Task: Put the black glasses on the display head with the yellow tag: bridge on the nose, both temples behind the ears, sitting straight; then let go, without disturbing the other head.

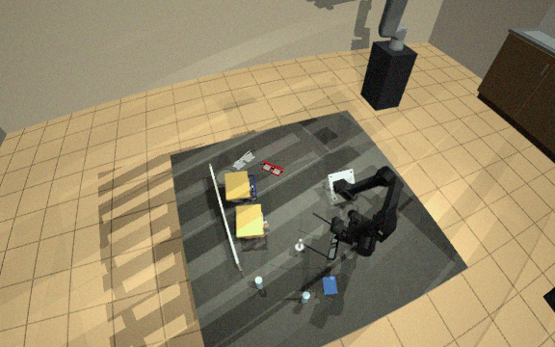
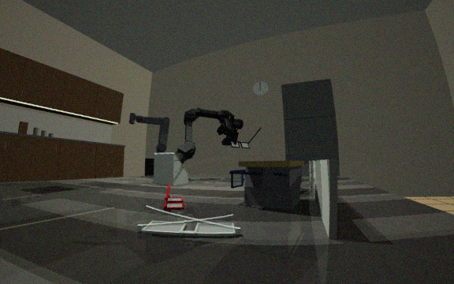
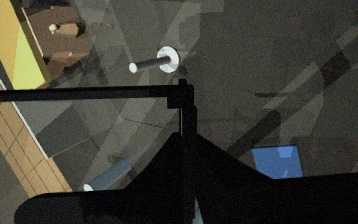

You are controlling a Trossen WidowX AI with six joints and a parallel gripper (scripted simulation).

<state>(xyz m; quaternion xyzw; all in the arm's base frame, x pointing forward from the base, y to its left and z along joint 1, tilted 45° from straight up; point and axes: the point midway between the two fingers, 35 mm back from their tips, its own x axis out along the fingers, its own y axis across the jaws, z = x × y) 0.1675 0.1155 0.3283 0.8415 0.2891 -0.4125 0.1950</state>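
Note:
My gripper is shut on the black glasses. They hang in the air right of the heads in the top view, temples pointing towards the heads' side. In the wrist view one temple crosses leftwards; the front is nearly edge-on. The nearer head has a bare brown face and a yellow top. The other head has a yellow top too and wears blue glasses. I cannot tell which has the yellow tag.
A long white-edged panel stands behind the heads. Red glasses and white glasses lie beyond them. A small white-based post, two pale cylinders and a flat blue square are nearer.

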